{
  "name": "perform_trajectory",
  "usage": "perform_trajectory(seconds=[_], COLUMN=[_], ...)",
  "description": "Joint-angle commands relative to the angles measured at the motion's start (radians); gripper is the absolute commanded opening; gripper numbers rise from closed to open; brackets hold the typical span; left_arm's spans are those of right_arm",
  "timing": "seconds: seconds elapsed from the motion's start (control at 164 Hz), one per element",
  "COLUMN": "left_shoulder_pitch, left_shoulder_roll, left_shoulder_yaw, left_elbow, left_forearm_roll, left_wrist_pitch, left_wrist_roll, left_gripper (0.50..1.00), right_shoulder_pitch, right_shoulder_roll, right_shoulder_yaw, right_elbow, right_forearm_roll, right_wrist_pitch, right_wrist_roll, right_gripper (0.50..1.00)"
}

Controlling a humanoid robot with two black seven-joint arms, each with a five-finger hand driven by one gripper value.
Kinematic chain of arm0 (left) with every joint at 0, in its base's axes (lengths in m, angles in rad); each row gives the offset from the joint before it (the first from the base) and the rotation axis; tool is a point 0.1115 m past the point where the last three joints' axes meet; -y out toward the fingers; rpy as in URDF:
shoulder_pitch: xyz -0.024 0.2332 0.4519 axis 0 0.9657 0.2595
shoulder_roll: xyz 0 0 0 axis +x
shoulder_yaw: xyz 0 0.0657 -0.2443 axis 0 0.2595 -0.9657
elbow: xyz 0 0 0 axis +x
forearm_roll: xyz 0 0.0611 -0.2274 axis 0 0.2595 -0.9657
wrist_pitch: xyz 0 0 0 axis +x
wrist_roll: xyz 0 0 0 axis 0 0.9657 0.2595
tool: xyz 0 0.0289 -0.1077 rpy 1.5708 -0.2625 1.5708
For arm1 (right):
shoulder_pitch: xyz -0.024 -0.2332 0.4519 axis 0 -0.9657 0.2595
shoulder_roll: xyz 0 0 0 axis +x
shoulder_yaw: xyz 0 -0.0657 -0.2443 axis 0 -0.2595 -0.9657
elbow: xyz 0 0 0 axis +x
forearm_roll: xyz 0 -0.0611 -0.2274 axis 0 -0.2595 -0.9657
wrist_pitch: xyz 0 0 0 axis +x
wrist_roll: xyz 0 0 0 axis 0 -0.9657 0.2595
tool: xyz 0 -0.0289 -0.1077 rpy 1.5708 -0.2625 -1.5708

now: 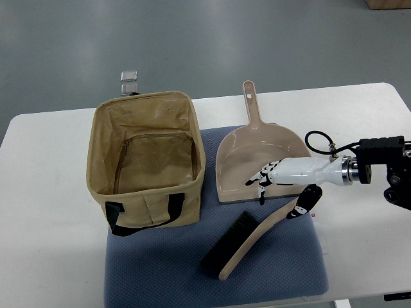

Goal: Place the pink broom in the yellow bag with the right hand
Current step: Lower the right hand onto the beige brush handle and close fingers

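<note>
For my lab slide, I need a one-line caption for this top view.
Right hand hovers open above the pink broom on a blue mat, beside dustpan, with open yellow bag at left.

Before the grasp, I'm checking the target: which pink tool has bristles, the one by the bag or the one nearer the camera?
The broom, nearer the camera: dark bristles along its left end. The dustpan by the bag has none.
</note>
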Motion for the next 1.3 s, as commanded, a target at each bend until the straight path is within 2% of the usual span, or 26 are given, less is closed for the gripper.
perform_trajectory(seconds=[0.0, 0.342, 0.618, 0.905, 1.15, 1.296], left_shoulder_pitch=[0.000, 0.000, 0.000, 0.000, 0.000, 0.000], left_shoulder_roll=[0.000, 0.000, 0.000, 0.000, 0.000, 0.000], left_shoulder_yaw=[0.000, 0.000, 0.000, 0.000, 0.000, 0.000], left_elbow=[0.001, 0.000, 0.000, 0.001, 0.000, 0.000], left_forearm_roll=[0.000, 0.000, 0.000, 0.000, 0.000, 0.000], left_wrist_pitch=[0.000, 0.000, 0.000, 0.000, 0.000, 0.000], left_wrist_roll=[0.000, 0.000, 0.000, 0.000, 0.000, 0.000], left_gripper=[1.000, 1.000, 1.000, 1.000, 1.000, 1.000], right_shoulder_pitch=[-0.015, -0.027, -0.041, -0.042, -0.042, -0.042], right_shoulder_roll=[0.006, 0.004, 0.007, 0.007, 0.007, 0.009], right_shoulder_yaw=[0.000, -0.001, -0.001, -0.001, -0.001, -0.001], right_elbow=[0.000, -0.006, -0.006, -0.008, -0.013, -0.014], right_forearm_roll=[-0.028, -0.113, -0.116, -0.125, -0.125, -0.125], right_wrist_pitch=[-0.011, -0.063, -0.064, -0.074, -0.077, -0.075], right_wrist_roll=[-0.002, -0.002, -0.002, -0.003, -0.003, -0.003], right_gripper=[0.928, 0.928, 0.926, 0.901, 0.842, 0.832])
